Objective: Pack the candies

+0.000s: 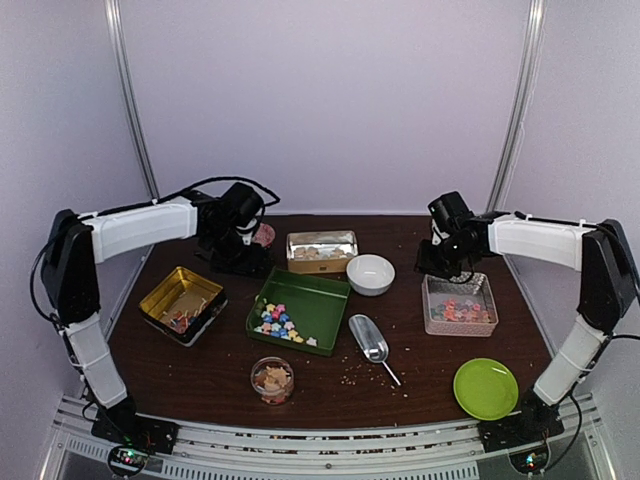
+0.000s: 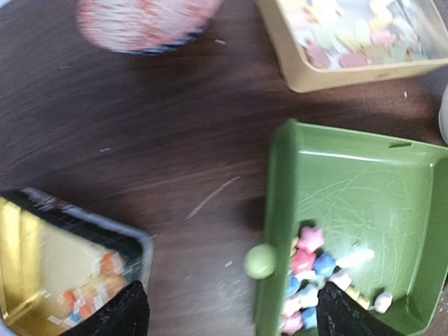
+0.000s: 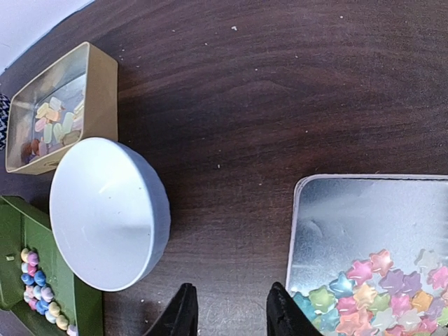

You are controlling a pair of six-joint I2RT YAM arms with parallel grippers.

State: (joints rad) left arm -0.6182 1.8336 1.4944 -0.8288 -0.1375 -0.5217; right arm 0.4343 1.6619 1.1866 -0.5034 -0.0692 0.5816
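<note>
- Bench (image 1: 200, 370): I run both arms over it.
- Green tray (image 1: 320, 290): star candies (image 1: 278, 322) gathered in its near-left corner.
- Silver tin (image 1: 427, 305): more stars inside.
- Left pincer (image 2: 231, 301): released, empty.
- Right pincer (image 3: 231, 308): parted, empty; I'd take the scoop (image 1: 368, 338) by its handle, level.

Top view: even, diffuse light from above is noted. Pale walls are rendered bright, the dark surface (image 1: 200, 370) moderately lit, with soft shadows only.

Left wrist view: motion blur is recorded throughout. The round pink object (image 2: 143, 24) is smeared, and the candies (image 2: 310, 240) in the green tray (image 2: 364, 189) are softened. Glare is seen on the gold tin (image 2: 35, 259).

Right wrist view: sharper. The white bowl (image 3: 105, 210) is bright, and a dull sheen is seen inside the silver tin (image 3: 350, 217).
</note>
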